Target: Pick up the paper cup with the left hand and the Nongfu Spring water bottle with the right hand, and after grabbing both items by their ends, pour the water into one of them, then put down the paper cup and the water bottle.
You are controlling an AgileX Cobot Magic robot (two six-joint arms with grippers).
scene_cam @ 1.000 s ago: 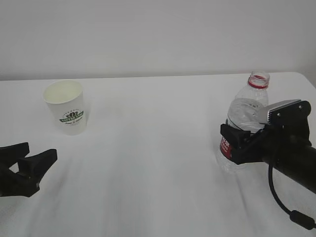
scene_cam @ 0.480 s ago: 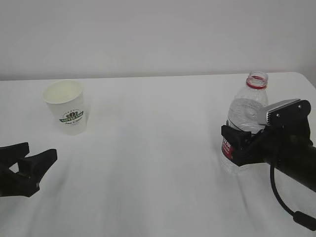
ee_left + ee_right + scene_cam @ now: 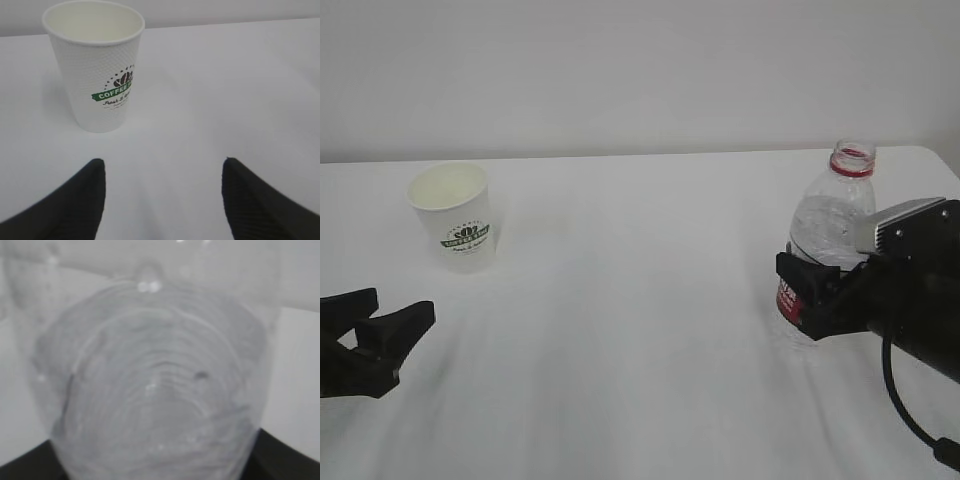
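The paper cup (image 3: 455, 215) stands upright at the far left of the white table, empty inside, green logo facing the front. My left gripper (image 3: 400, 305) hovers low in front of it, open, nothing between its fingers; in the left wrist view the cup (image 3: 95, 65) stands ahead, left of the gap of the gripper (image 3: 162, 162). The Nongfu Spring water bottle (image 3: 830, 220), uncapped with a red neck ring, stands at the right. My right gripper (image 3: 802, 297) is shut on its lower body at the label. The bottle (image 3: 150, 380) fills the right wrist view. Its water level is unclear.
The white table (image 3: 640, 330) runs back to a pale wall. Its far edge crosses the view just behind the cup and bottle, and its right corner lies close behind the bottle.
The right gripper and the bottle in it have shifted a little to the right together. The left gripper and the cup have not moved.
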